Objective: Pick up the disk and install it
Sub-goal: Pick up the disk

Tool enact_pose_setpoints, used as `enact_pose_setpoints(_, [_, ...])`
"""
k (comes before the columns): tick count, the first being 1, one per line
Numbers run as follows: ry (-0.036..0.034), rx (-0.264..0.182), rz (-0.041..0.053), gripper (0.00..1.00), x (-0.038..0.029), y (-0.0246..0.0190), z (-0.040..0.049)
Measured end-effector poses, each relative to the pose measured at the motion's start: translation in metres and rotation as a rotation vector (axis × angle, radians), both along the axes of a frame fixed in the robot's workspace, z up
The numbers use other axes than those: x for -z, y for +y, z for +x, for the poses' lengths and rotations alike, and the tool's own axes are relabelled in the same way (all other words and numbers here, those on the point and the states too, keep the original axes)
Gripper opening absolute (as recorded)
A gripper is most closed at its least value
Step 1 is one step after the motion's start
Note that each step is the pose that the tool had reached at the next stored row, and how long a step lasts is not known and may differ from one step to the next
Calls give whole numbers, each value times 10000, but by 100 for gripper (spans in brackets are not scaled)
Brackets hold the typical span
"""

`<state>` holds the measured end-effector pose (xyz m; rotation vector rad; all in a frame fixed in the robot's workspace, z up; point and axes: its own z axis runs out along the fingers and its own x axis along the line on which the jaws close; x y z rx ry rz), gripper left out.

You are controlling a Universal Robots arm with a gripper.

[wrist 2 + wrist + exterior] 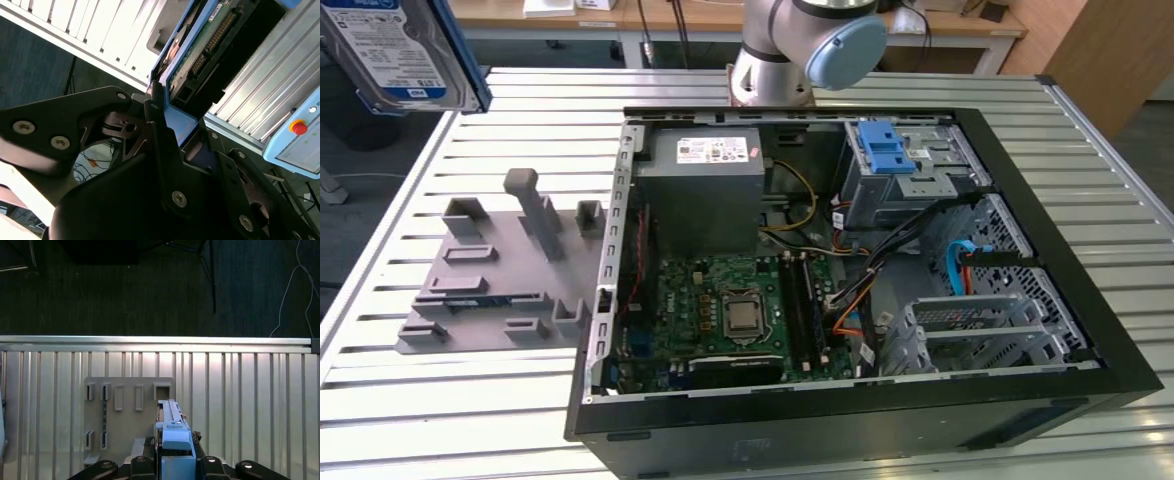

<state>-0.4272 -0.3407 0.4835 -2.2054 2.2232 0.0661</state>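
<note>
1 disk [403,50] hangs high over the edge of the slatted table [440,410] at the exterior view's left, well apart from the open computer case [854,250] — not yet installed. In the first wrist view the gripper [175,462] is pressed together on it, pinching the end of the blue frame, so the disk stands edge-on above the grey holder [127,405]. It looks stiff, dense for its size and easily hurt by knocks. Its circuit board [200,55] is bare on 1 face — the plastic frame edges seem the safest place to hold.
</note>
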Motion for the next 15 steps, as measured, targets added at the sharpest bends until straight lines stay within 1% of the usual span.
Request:
enact_pose_setpoints(2, [-1, -1, 1, 36, 1, -24, 14])
enact_pose_setpoints(9, [0, -1, 0, 36, 0, -50, 108])
enact_pose_setpoints(12, [0, -1, 1, 36, 0, -85, 137])
enact_pose_setpoints(15, [0, 0, 0, 36, 0, -140, 157])
